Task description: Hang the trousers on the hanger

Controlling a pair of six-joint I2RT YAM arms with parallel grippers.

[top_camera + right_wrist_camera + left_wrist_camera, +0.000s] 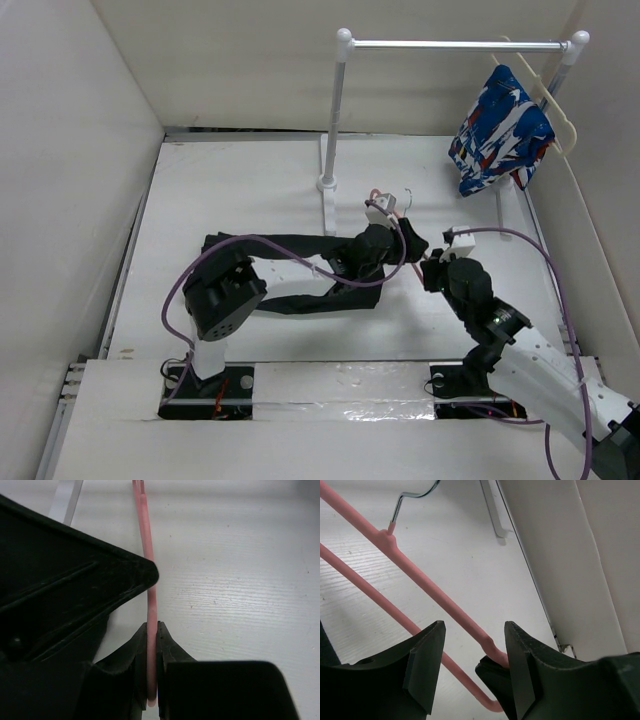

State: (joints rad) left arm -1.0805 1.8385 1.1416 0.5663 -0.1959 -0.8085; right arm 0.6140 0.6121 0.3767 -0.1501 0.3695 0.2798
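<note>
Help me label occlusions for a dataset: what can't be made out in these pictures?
Top view: hanger mostly hidden by left arm and right arm; trousers partly under left arm.
Left wrist view: hook cut off by top edge.
Right wrist view: hanger partly hidden by left end effector.

My top camera is bright and evenly lit from above, the white table [250, 190] nearly washed out, with a streak of glare on the glossy near board [380, 410]. Shadows beneath the black fabric trousers [340, 300] are soft. My wrist views are greyer: my left gripper [475, 625] looms dark and soft, while the thin pink wire hanger [387, 538] reads crisp
</note>
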